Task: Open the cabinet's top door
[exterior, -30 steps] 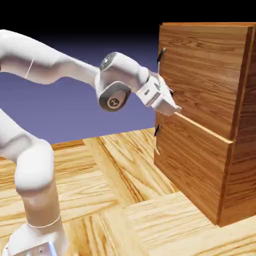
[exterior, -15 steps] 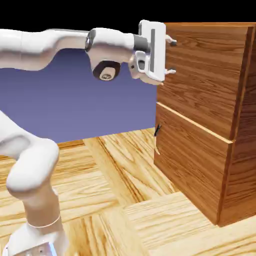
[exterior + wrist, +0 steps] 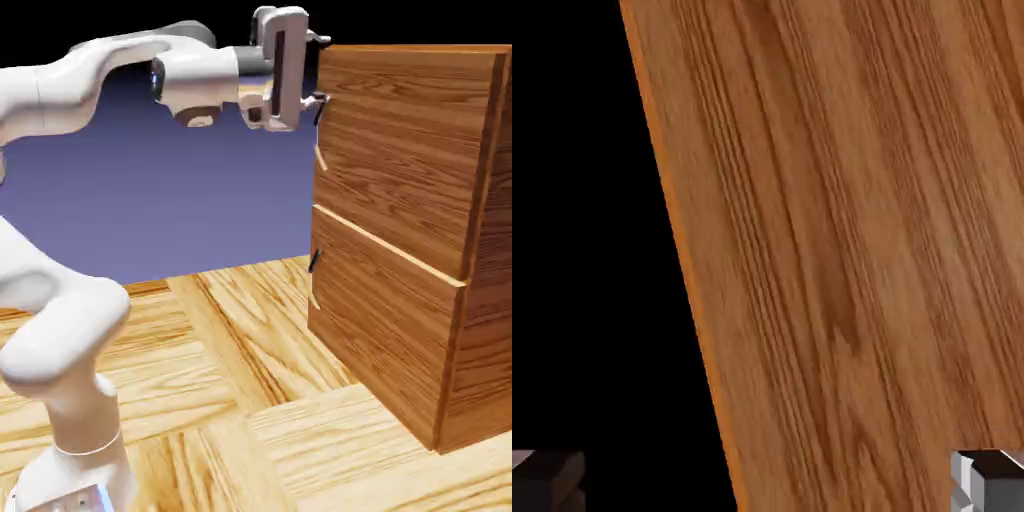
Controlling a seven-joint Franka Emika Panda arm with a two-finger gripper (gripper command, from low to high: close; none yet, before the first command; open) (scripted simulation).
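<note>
1. The gripper (image 3: 320,70) stands wide open with nothing between its fingers; one finger is up around the cabinet's top edge, the other close to the upper end of the top handle (image 3: 321,111), though whether they touch I cannot tell
2. The hand view shows wood grain and a slanting edge between the spread fingertips, with no handle in sight, so the grip looks still to be made
3. The top door (image 3: 410,150) is the upper front panel of the cabinet (image 3: 488,240), just ahead of the gripper, and it looks shut, with no gap showing
4. The lower door (image 3: 385,290) also looks shut and needs no work
5. In my judgement only the approach is partly done; left are lining up with the handle, probably lower down, taking hold or hooking it, and swinging the door open
</note>
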